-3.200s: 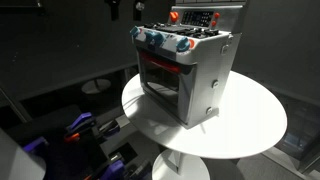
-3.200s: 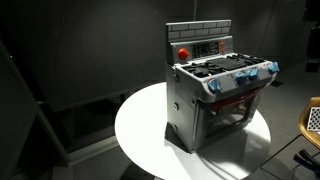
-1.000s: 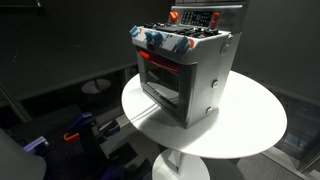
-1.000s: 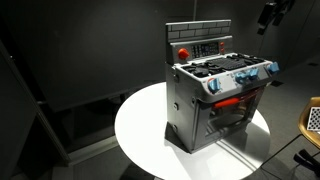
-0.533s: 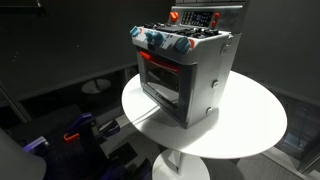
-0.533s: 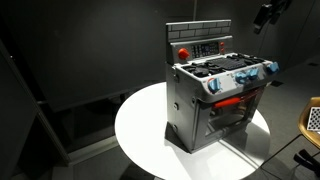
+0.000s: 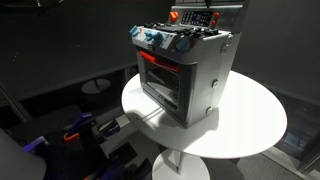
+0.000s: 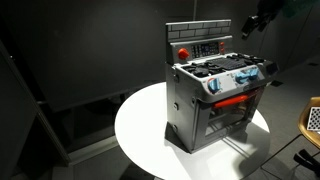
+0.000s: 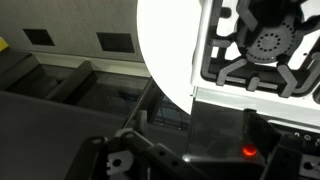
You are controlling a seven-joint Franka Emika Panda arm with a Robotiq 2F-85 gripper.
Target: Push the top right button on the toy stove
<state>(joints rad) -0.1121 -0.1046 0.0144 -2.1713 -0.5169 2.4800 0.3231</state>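
Observation:
The toy stove is a silver-grey box on a round white table. It has blue-and-red knobs, a dark door window under a red handle and a raised red back control panel. It shows in both exterior views. My gripper hangs in the air to the upper right of the back panel and touches nothing. In the wrist view a black burner grate and the table's edge lie below. The gripper's fingers look spread apart and empty.
Blue and red clutter lies on the dark floor beside the table, with a small white round thing behind it. A tan object sits at the frame edge. Dark walls surround the table.
My gripper has moved down and closer to the stove's back panel. The stove and table have not moved.

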